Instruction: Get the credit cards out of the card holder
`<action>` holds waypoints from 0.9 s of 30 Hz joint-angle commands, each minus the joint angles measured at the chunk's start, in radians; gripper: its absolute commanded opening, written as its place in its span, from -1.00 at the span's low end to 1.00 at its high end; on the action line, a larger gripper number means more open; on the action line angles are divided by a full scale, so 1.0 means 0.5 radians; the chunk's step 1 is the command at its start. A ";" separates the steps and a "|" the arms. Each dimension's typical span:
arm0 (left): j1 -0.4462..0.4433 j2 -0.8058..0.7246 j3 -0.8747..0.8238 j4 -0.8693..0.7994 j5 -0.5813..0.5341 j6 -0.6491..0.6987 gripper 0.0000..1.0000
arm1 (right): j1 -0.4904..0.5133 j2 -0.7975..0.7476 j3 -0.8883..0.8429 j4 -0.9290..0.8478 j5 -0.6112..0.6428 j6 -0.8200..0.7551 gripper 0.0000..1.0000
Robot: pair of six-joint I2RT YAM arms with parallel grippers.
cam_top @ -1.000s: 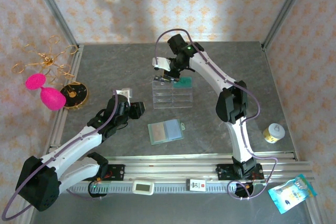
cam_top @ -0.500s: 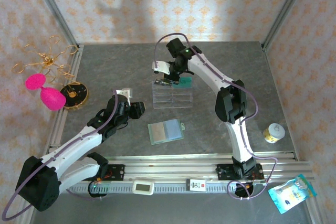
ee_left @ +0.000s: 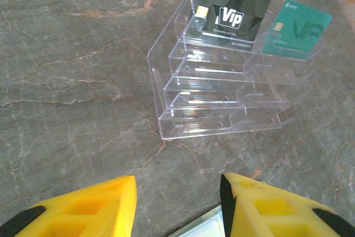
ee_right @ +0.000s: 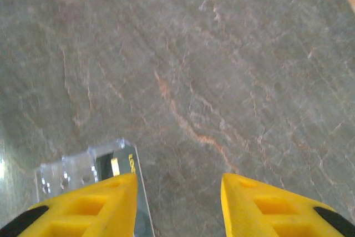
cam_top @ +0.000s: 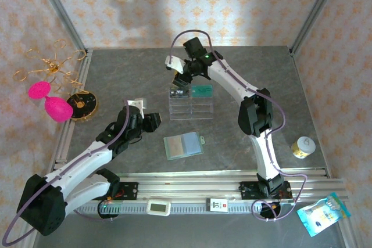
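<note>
The card holder (cam_top: 183, 145) lies open on the table, showing a beige panel and a pale blue one. Two credit cards stand in the back row of a clear compartment tray (cam_top: 190, 103): a black one (cam_top: 181, 92) (ee_left: 233, 18) and a green one (cam_top: 201, 90) (ee_left: 297, 29). My right gripper (cam_top: 177, 71) (ee_right: 177, 203) hovers open just behind the tray's left end, with the black card's corner (ee_right: 126, 162) by its left finger. Left of the card holder, my left gripper (cam_top: 152, 121) (ee_left: 177, 203) stands open and empty, facing the tray (ee_left: 222, 92).
A gold wire ornament (cam_top: 55, 68), pink shapes (cam_top: 49, 100) and a round black-and-gold disc (cam_top: 81, 104) sit at the left edge. A small gold tin (cam_top: 302, 146) stands at the right. A blue packet (cam_top: 322, 213) lies beyond the front rail (cam_top: 192, 181).
My right gripper has opened and let go of the black card, which now stands in the tray's back row; the gripper has drawn back. The left arm has barely moved.
</note>
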 commanded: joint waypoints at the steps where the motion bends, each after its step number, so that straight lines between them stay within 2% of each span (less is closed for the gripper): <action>1: 0.020 -0.087 -0.070 0.125 0.036 -0.085 -0.09 | 0.032 -0.129 0.033 0.180 -0.161 0.261 -0.15; 4: 0.021 -0.170 -0.154 0.192 0.031 -0.174 -0.06 | 0.053 -0.254 -0.154 0.385 -0.270 0.559 -0.14; 7: 0.021 -0.241 -0.222 0.230 0.029 -0.234 -0.05 | 0.090 -0.506 -0.633 0.901 -0.230 1.003 -0.14; 10: 0.021 -0.302 -0.297 0.277 0.052 -0.289 -0.04 | 0.150 -0.796 -1.163 1.403 0.007 1.437 -0.14; 14: 0.021 -0.360 -0.409 0.342 0.091 -0.360 -0.04 | 0.284 -1.177 -1.798 1.732 0.420 1.942 -0.17; 17: 0.024 -0.407 -0.496 0.398 0.120 -0.407 -0.03 | 0.487 -1.374 -2.169 1.731 0.727 2.123 -0.14; 20: 0.025 -0.458 -0.560 0.413 0.141 -0.427 -0.03 | 0.716 -1.399 -2.365 1.574 0.931 2.208 -0.12; 25: 0.022 -0.539 -0.645 0.420 0.169 -0.451 -0.04 | 1.011 -1.232 -2.473 1.441 1.061 2.322 -0.14; 27: 0.025 -0.569 -0.671 0.408 0.179 -0.455 -0.04 | 1.069 -1.157 -2.467 1.413 1.105 2.348 -0.15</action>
